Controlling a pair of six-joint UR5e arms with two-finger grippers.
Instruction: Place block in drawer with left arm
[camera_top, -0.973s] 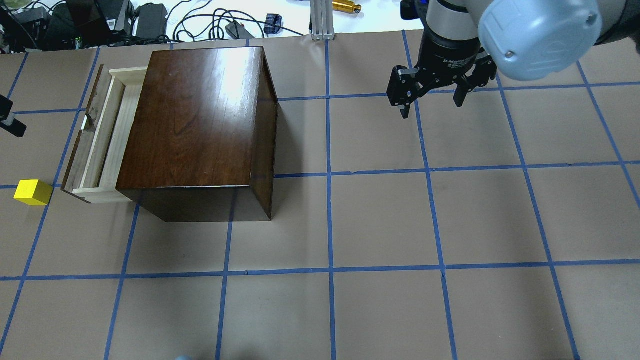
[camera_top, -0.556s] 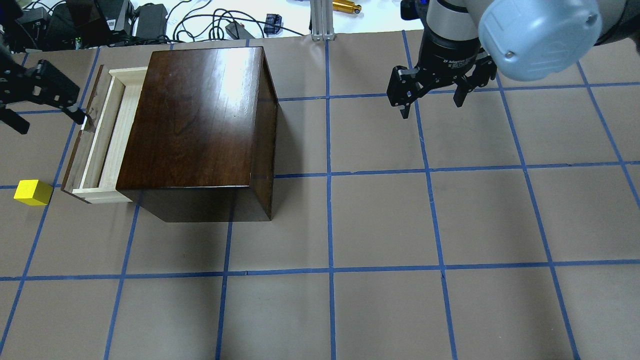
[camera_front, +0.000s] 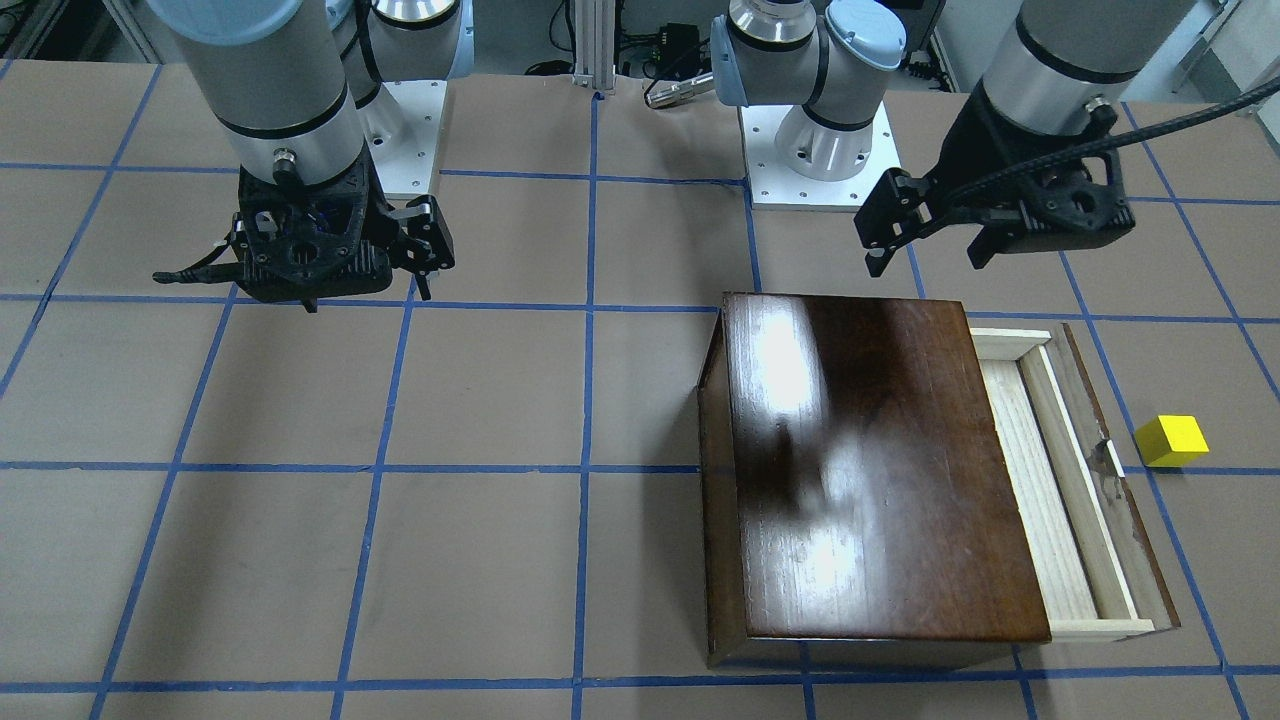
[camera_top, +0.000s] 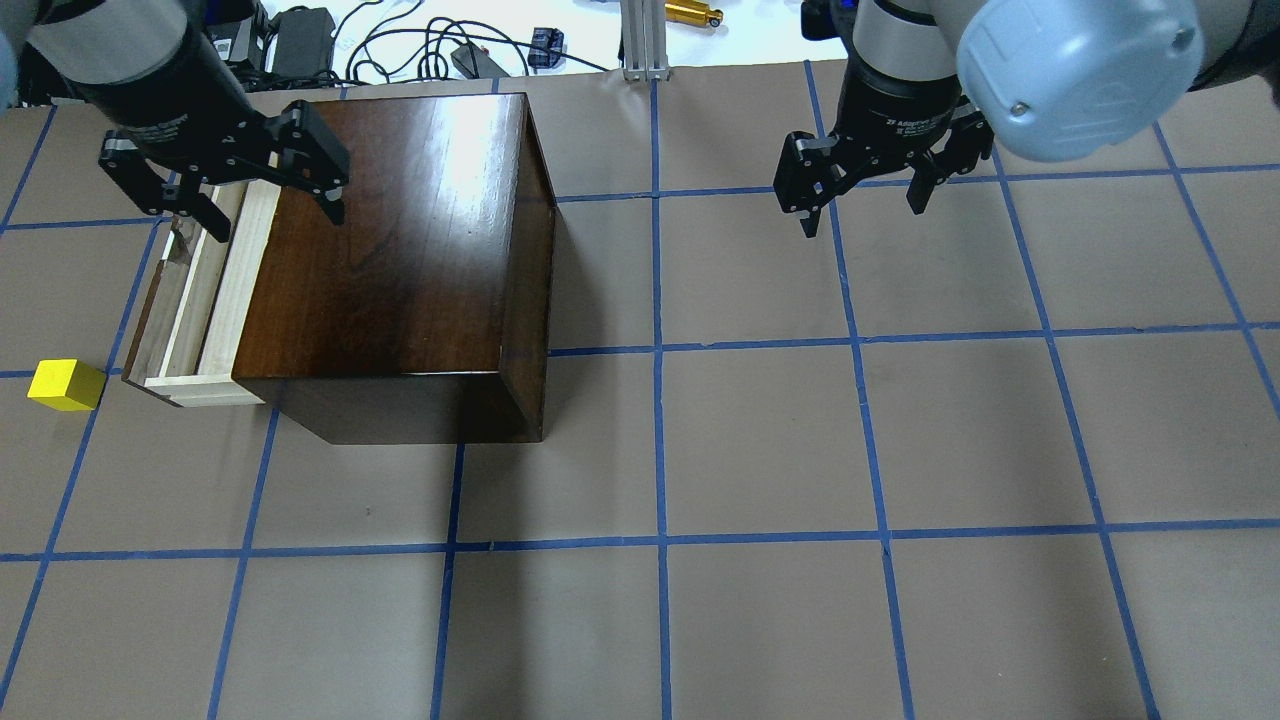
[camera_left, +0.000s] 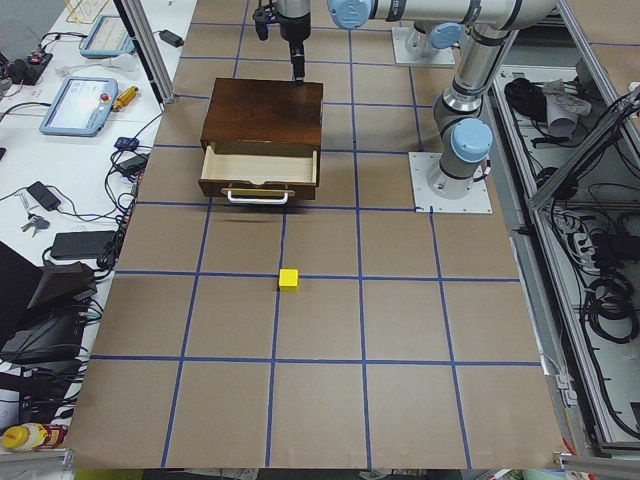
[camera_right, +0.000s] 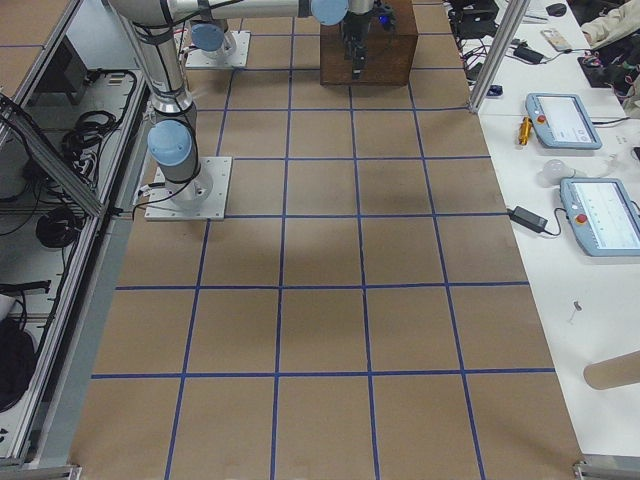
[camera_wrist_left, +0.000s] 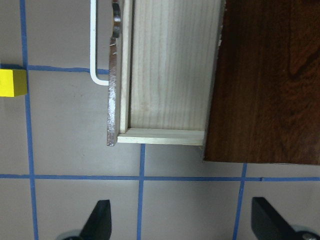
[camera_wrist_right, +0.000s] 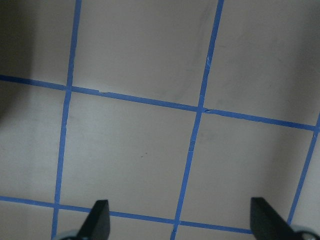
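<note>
The small bright yellow cube (camera_top: 66, 385) sits at the overhead view's left edge, near the glossy dark-brown box's (camera_top: 400, 240) open pale-wood drawer (camera_top: 228, 310). Upper left, the black left gripper (camera_top: 278, 222) hovers over the drawer, jaws apart. Upper right, the right gripper's (camera_top: 863, 215) jaws are also apart.

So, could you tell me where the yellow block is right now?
In the overhead view the block sits on the table at the far left, just beyond the near front corner of the open drawer.

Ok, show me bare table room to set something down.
Bare: the half nearest the robot, and between box and right gripper. Crowded: the left end, with open drawer, block, left gripper above.
</note>
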